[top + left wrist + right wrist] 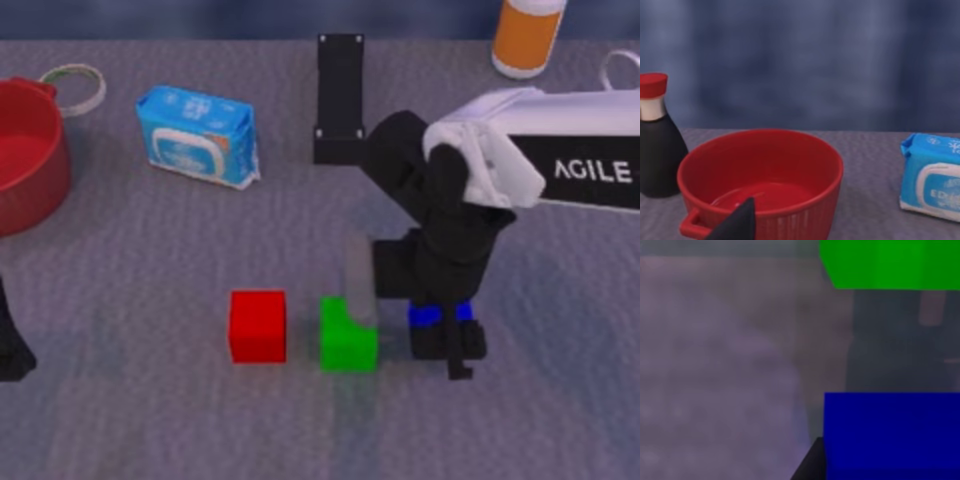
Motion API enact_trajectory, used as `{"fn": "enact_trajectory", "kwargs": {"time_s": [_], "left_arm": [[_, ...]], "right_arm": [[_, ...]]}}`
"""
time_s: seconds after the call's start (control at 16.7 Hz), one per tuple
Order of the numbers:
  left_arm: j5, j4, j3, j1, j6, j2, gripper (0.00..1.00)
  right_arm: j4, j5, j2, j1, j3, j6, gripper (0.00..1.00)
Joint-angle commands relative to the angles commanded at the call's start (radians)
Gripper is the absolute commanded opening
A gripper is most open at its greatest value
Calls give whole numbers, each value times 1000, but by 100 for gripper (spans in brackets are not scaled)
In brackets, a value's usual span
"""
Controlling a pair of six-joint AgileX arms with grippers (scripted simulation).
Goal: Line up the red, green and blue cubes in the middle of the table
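The red cube [257, 325] and the green cube [347, 335] rest side by side on the table [150, 420], a small gap between them. Just right of the green cube, my right gripper [445, 335] points down over the blue cube [424, 316], which shows only as slivers under the fingers. In the right wrist view the blue cube [890, 435] lies against a dark finger [812, 465], the gripper shut on it, with the green cube [890, 265] beyond. My left gripper [12, 352] is parked at the table's left edge; one fingertip [737, 220] shows well off to the side.
A red pot [25, 160] stands at the far left with a tape ring [72, 85] behind it. A blue wipes pack [197, 135], a black block [340, 100] and an orange bottle [527, 35] sit along the back. A dark sauce bottle [657, 145] stands beside the pot.
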Motion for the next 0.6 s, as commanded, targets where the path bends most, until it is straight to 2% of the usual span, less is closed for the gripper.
{"fn": "enact_trajectory", "kwargs": {"time_s": [0.3, 0.6], "left_arm": [[0, 0, 0, 0, 0, 0, 100], [0, 0, 0, 0, 0, 0, 100]], "right_arm": [[0, 0, 0, 0, 0, 0, 98], [0, 0, 0, 0, 0, 0, 100]]}}
